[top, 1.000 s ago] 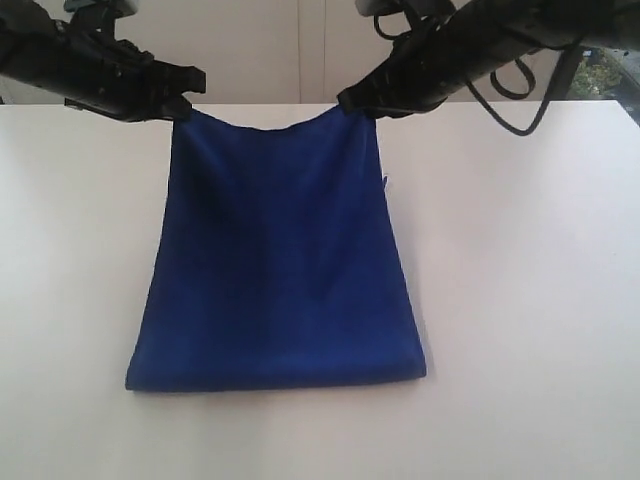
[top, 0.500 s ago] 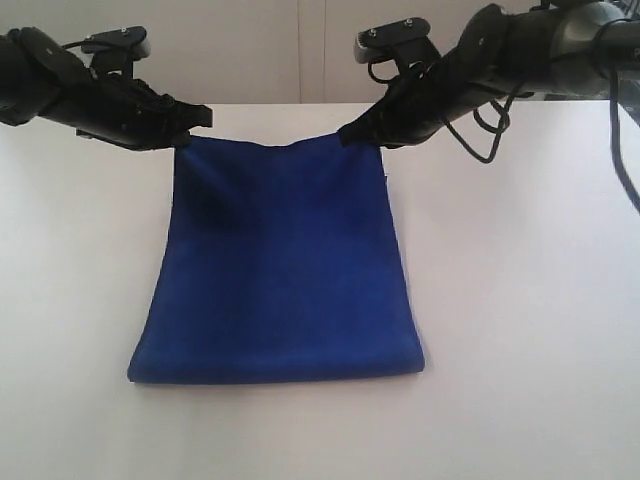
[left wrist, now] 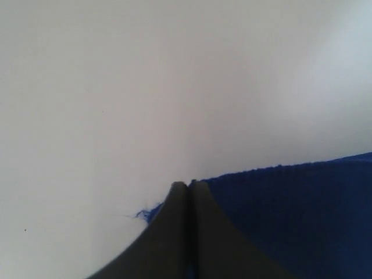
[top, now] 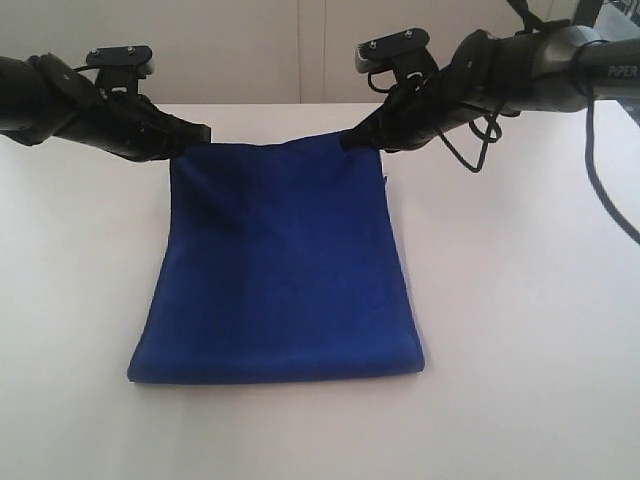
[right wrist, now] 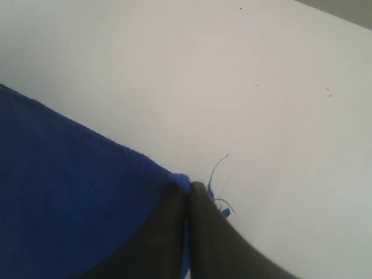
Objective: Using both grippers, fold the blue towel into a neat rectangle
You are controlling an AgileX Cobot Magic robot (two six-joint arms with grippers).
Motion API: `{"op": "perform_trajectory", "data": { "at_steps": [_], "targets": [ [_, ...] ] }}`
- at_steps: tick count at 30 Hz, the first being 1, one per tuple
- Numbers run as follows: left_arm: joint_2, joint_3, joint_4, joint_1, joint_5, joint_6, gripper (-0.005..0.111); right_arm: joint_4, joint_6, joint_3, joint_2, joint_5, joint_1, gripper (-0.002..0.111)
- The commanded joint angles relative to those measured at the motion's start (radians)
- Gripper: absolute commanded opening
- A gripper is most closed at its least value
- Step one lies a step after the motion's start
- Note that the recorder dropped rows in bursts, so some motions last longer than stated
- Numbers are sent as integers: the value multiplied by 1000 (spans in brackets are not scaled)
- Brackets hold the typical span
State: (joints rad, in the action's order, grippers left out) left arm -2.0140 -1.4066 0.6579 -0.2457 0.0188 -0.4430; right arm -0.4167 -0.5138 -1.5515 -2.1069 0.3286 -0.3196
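Far hem of blue towel [top: 280, 270] lowered toward table [top: 520, 300]; corners pinched by left hand [top: 190, 135], right hand [top: 352, 140]; tension should be kept even.

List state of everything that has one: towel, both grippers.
Towel: spread on the table, far edge held at both corners, near edge looks like a fold.
Left gripper: shut on one far corner of the towel.
Right gripper: shut on the other far corner; a loose thread sticks out beside it.
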Motion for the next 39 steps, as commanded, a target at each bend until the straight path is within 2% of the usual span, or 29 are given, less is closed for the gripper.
{"op": "perform_trajectory", "data": {
  "at_steps": [1,2,5,7,9,11,15,20,24,26,33,36,39],
  "targets": [
    [-2,-3,-1,2,-7,-6,28,5,-5,-6,-1,-18,12,16],
    [-2,-3,-1,2,-7,-6,41,5,-5,-6,-1,-18,12,26],
    [-2,-3,-1,2,-7,-6,54,5,-5,-6,-1,-23,12,44],
    [-2,-3,-1,2,-8,-6,57,5,-5,-6,-1,-23,12,54],
    [-2,-3,-1,2,-8,-6,56,5,-5,-6,-1,-21,12,54],
    [-2,-3,-1,2,7,-6,56,5,7,-6,4,-4,12,52],
    [18,-3,-3,4,78,-6,52,8,23,-6,44,83,12,34],
    [67,-3,-29,4,164,-6,28,8,23,-6,94,173,12,11],
    [102,-3,-68,4,261,-6,8,10,23,-6,127,263,12,0],
    [113,-3,-81,4,311,-6,0,10,23,-6,139,299,12,0],
    [142,-3,-91,4,526,-2,0,7,35,-6,163,488,12,0],
    [154,-3,-133,4,607,108,0,7,107,7,189,540,12,0],
    [177,-2,-247,0,683,217,0,7,142,44,235,559,12,0]
  ]
}}
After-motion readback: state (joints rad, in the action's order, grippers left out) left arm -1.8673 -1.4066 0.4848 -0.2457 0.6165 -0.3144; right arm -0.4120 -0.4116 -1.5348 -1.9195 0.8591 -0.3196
